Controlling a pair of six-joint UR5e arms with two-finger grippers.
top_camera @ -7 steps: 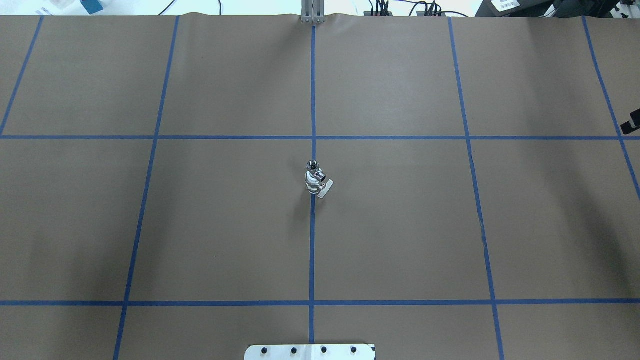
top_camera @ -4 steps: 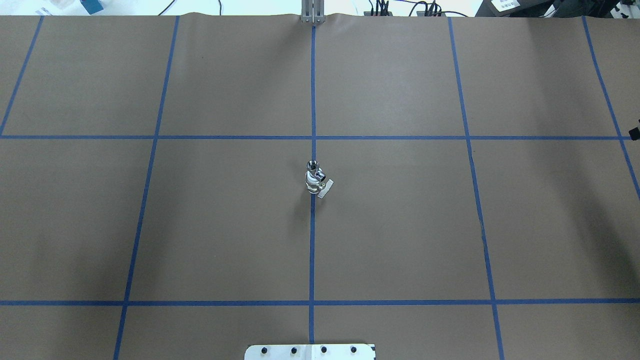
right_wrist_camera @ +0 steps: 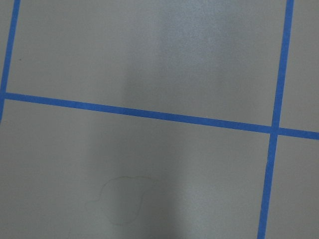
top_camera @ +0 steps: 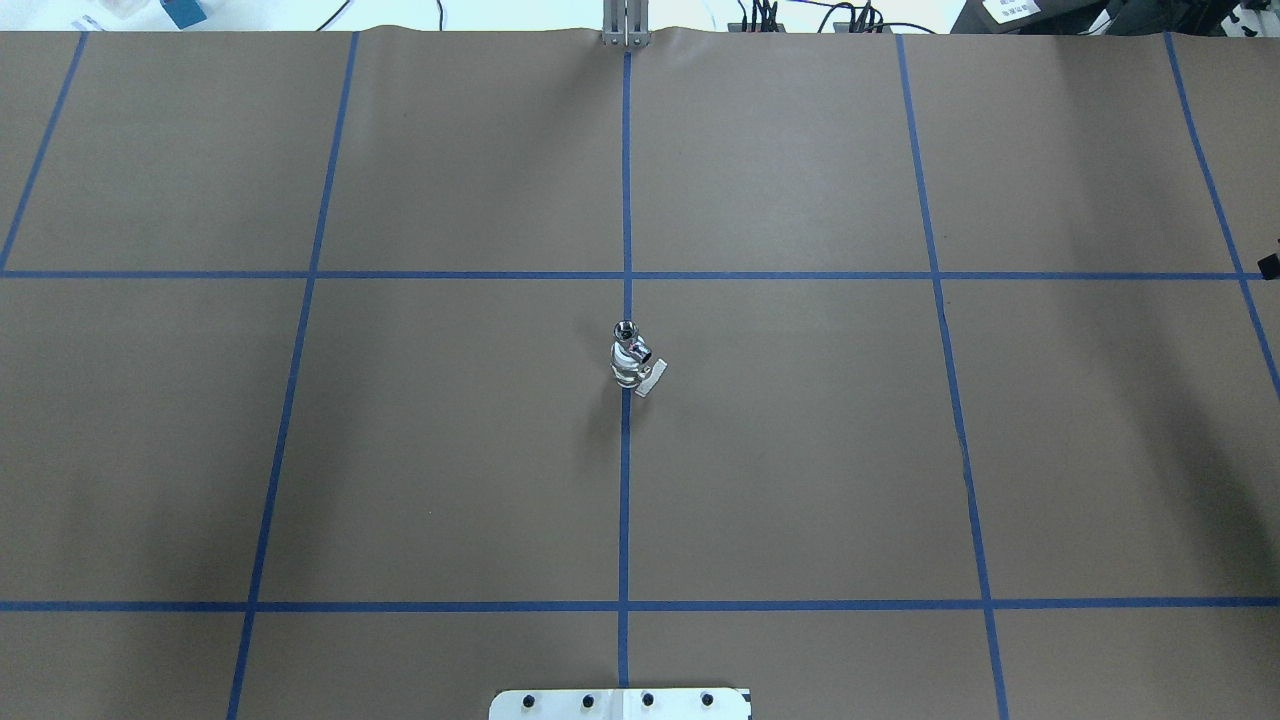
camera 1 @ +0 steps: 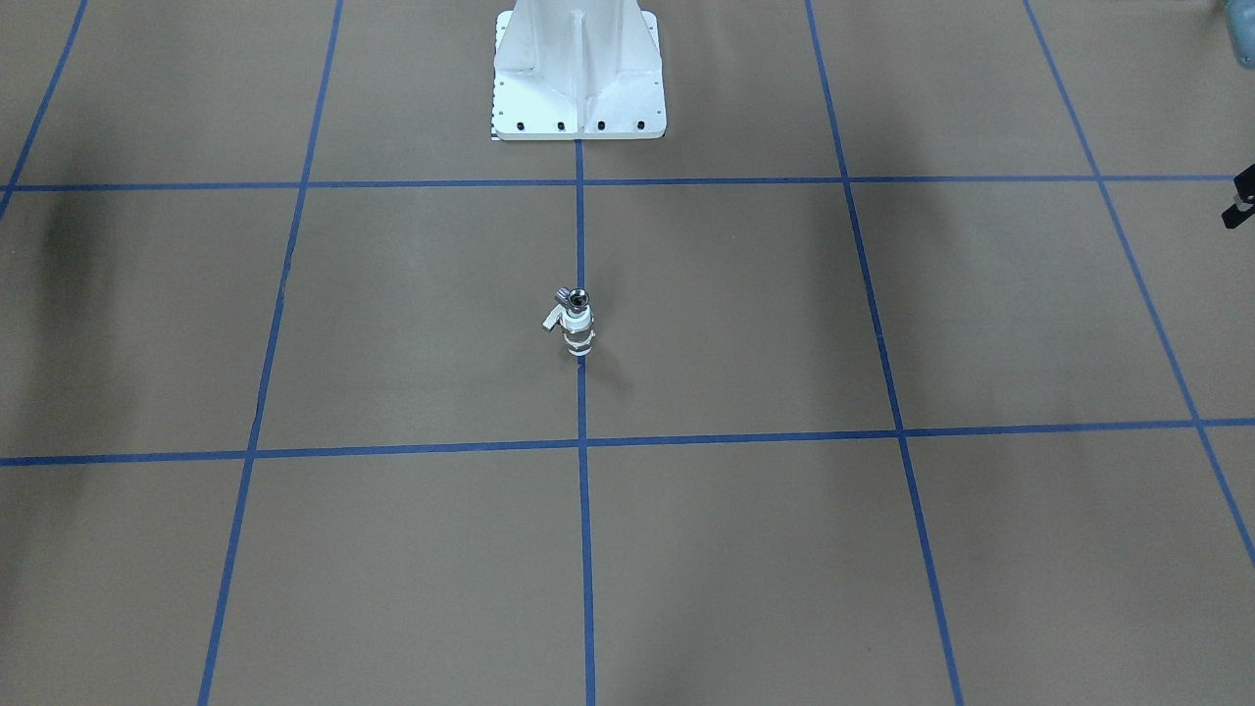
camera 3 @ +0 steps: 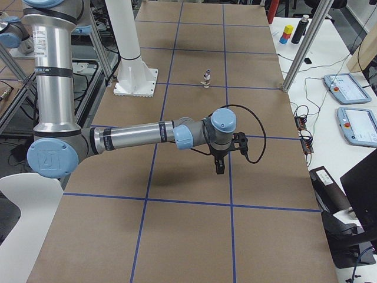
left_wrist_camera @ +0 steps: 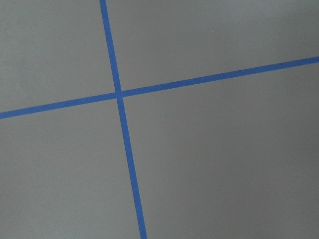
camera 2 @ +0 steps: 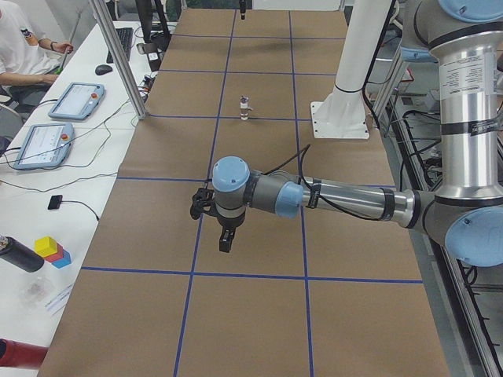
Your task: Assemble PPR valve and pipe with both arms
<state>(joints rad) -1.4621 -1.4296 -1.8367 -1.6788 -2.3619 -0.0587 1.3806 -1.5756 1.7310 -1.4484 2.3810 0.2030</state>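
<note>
The PPR valve (top_camera: 630,368), white with a small white side lever, stands upright on the blue centre line at mid-table. The shiny silver pipe (top_camera: 626,330) sits on top of it, round end up. The stack also shows in the front view (camera 1: 577,319) and, small, in both side views (camera 2: 245,107) (camera 3: 207,77). My left gripper (camera 2: 225,245) hangs over bare paper far to the left. My right gripper (camera 3: 220,170) hangs far to the right. Only black slivers of them reach the front view (camera 1: 1240,196) and overhead view (top_camera: 1270,265). I cannot tell whether either is open or shut.
Brown paper with a blue tape grid (top_camera: 626,275) covers the table. The white pedestal base (camera 1: 578,69) stands at the robot's edge. Both wrist views show only paper and tape. Side benches hold tablets (camera 2: 39,141) and a person (camera 2: 20,39).
The black part of my right gripper at the overhead view's right edge has drawn back further right, leaving a smaller sliver. The valve and pipe stack has not moved.
</note>
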